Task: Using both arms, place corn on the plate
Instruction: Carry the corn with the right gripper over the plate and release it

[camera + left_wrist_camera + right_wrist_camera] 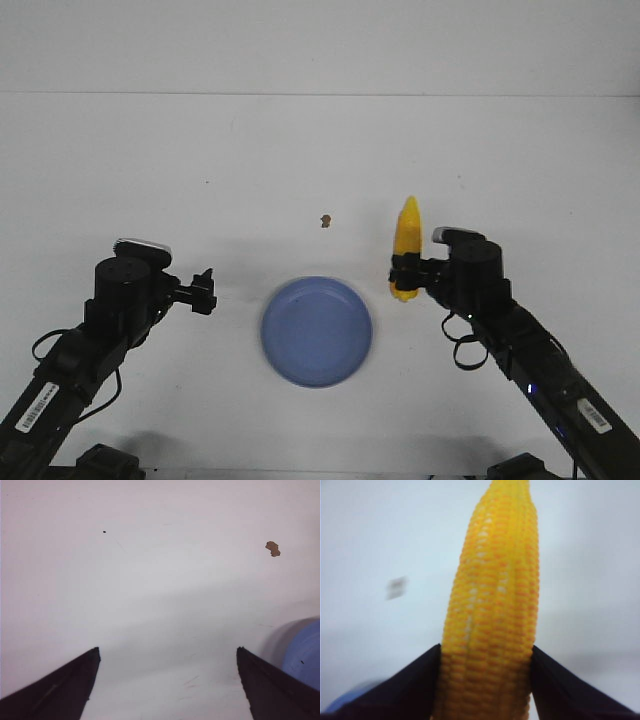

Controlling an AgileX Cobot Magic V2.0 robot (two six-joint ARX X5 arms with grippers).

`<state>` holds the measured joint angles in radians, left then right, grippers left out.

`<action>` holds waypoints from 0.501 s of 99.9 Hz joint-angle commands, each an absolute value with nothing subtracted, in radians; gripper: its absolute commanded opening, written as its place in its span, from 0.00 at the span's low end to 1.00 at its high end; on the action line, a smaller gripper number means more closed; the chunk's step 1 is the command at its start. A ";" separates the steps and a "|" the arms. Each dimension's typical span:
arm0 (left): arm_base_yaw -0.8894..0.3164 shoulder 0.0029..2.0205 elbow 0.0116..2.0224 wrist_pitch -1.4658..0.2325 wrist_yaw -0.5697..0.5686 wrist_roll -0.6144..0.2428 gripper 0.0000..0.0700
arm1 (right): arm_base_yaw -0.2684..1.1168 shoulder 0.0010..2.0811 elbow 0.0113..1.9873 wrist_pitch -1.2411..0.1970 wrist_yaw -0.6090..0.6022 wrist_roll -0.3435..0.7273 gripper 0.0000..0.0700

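Note:
The yellow-orange corn (pixel 407 240) is held by its thick end in my right gripper (pixel 405 275), just right of the plate, its tapered tip pointing away from me. In the right wrist view the corn (pixel 495 610) fills the middle with both black fingers (pixel 415 685) pressed against its sides. The periwinkle-blue plate (pixel 317 331) lies empty in the middle near the front; its rim (pixel 305 655) shows in the left wrist view. My left gripper (pixel 203 291) is open and empty, left of the plate, over bare table (pixel 165 652).
A small brown crumb (pixel 325 220) lies on the white table beyond the plate; it also shows in the left wrist view (pixel 272 548). A tiny dark speck (pixel 208 182) lies further left. The table's far edge meets a white wall.

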<state>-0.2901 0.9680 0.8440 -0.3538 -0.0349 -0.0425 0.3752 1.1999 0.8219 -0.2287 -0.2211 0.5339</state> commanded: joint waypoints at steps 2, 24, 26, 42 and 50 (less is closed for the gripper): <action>-0.293 0.974 0.858 -0.352 -0.038 -0.035 0.79 | 0.472 1.219 0.834 -0.253 -0.219 0.525 0.45; -0.293 0.974 0.858 -0.352 -0.038 -0.038 0.79 | 0.681 1.290 0.834 -0.258 -0.154 0.524 0.47; -0.293 0.974 0.858 -0.352 -0.038 -0.038 0.79 | 0.693 1.298 0.834 -0.257 -0.148 0.524 0.48; -0.293 0.974 0.858 -0.356 -0.038 -0.038 0.79 | 0.761 1.377 0.834 -0.255 -0.130 0.523 0.60; -0.293 0.974 0.858 -0.369 -0.038 -0.038 0.79 | 0.776 1.415 0.834 -0.255 -0.130 0.519 0.64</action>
